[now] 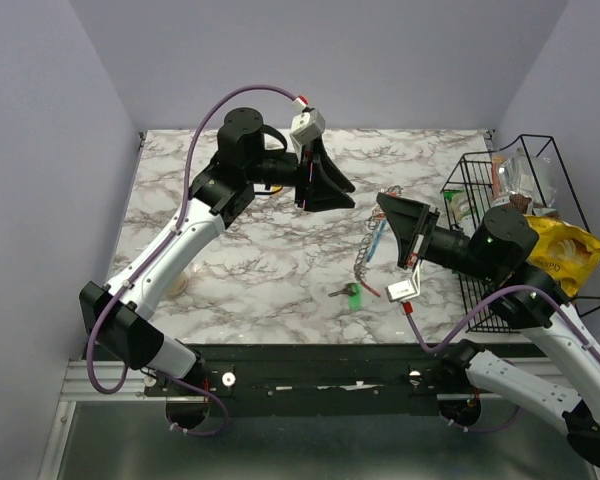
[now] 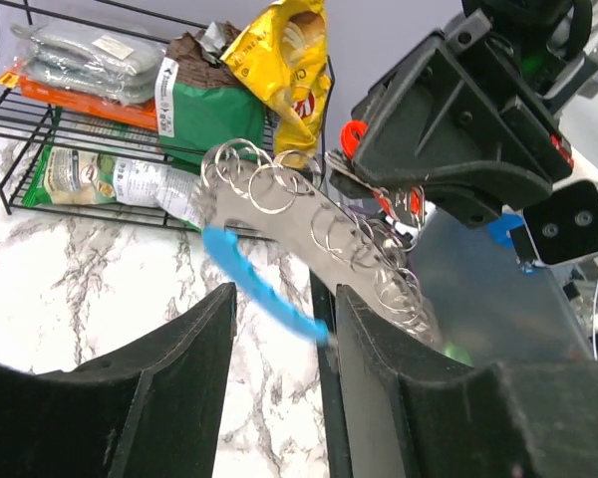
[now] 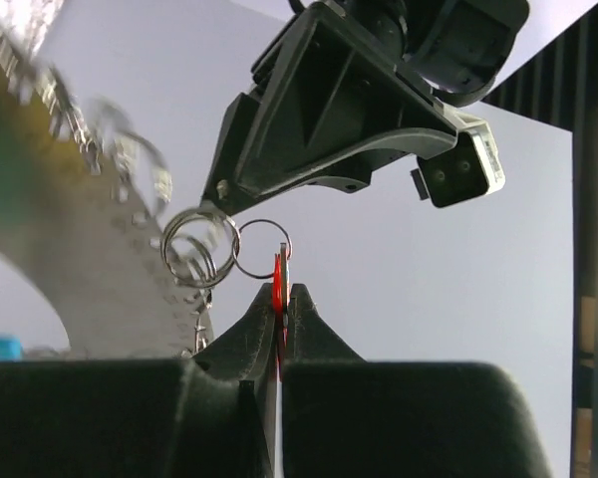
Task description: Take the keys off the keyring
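Note:
The keyring (image 2: 309, 234) is a grey strip hung with several small split rings, plus a bright blue part (image 2: 254, 284). It is blurred and hangs just beyond my left gripper (image 2: 279, 294), which is open, the blue end close to its right finger. In the top view the keyring (image 1: 366, 258) dangles below my right gripper (image 1: 385, 205). That right gripper (image 3: 282, 289) is shut on a red key (image 3: 278, 274), whose small ring (image 3: 261, 249) links to the keyring's rings. A green key (image 1: 352, 291) hangs at the keyring's lower end.
A black wire basket (image 1: 570, 290) with snack packets, including a yellow chip bag (image 1: 565, 250), stands at the table's right edge behind the right arm. The basket (image 2: 10, 119) also fills the left wrist view's background. Walls enclose the table on three sides.

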